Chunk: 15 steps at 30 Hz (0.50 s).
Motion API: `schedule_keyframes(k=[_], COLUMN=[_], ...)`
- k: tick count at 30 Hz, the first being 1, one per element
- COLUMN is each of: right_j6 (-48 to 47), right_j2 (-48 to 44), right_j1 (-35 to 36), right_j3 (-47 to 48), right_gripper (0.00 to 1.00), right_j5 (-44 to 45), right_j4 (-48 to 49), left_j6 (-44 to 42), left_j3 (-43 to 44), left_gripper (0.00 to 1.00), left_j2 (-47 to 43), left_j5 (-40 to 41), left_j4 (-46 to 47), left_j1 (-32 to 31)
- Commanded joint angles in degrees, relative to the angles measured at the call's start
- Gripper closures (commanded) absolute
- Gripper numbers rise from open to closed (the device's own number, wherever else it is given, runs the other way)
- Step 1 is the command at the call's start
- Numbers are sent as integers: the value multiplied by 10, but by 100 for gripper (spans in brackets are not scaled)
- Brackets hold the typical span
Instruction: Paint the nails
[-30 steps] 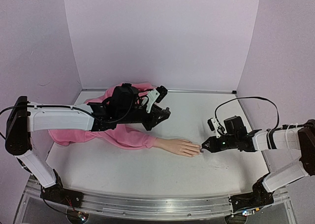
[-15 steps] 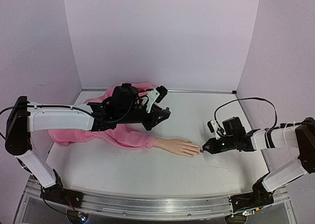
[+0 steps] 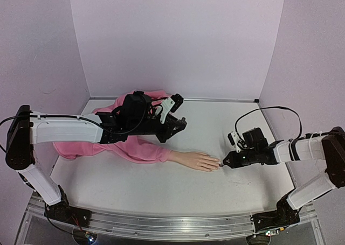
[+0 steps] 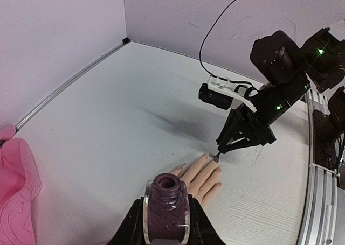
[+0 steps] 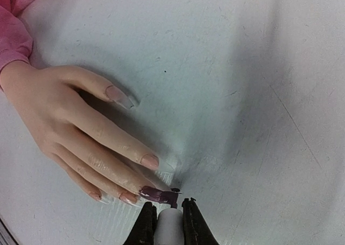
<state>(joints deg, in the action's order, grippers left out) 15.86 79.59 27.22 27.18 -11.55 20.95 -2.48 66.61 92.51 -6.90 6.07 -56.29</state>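
Note:
The mannequin hand (image 3: 198,160) lies palm down mid-table, its fingers pointing right. In the right wrist view the middle finger's nail (image 5: 153,194) is coated dark purple, while the index nail (image 5: 150,161), ring nail (image 5: 128,198) and thumb nail (image 5: 119,96) are bare. My right gripper (image 5: 170,215) is shut on the white brush cap (image 5: 170,226), and the brush tip rests on the purple nail. My left gripper (image 4: 166,229) is shut on the open dark polish bottle (image 4: 166,210), held upright above the wrist, behind the hand (image 4: 202,175).
The pink sleeve (image 3: 135,148) spreads from the wrist to the back left, under the left arm (image 3: 70,129). Lilac walls close off the back and both sides. A metal rail (image 3: 161,223) runs along the near edge. The right arm's black cable (image 3: 269,109) loops above it.
The right arm has shifted slightly while the brush stays at the middle fingertip. The left arm and the bottle have not moved.

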Motion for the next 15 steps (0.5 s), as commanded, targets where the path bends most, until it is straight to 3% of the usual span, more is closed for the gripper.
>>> schedule_keyframes(k=[1,15], right_j6=[4,4], right_j2=[6,-46], right_j1=[3,3], right_j3=[22,-6], right_gripper=[100,100], right_j5=[10,13], right_j4=[-17,-3], left_j6=[3,3], left_j3=[4,0], left_gripper=[100,100], left_j2=[-33,-35], left_j5=[1,5], left_j4=[31,31], left_j1=[3,2])
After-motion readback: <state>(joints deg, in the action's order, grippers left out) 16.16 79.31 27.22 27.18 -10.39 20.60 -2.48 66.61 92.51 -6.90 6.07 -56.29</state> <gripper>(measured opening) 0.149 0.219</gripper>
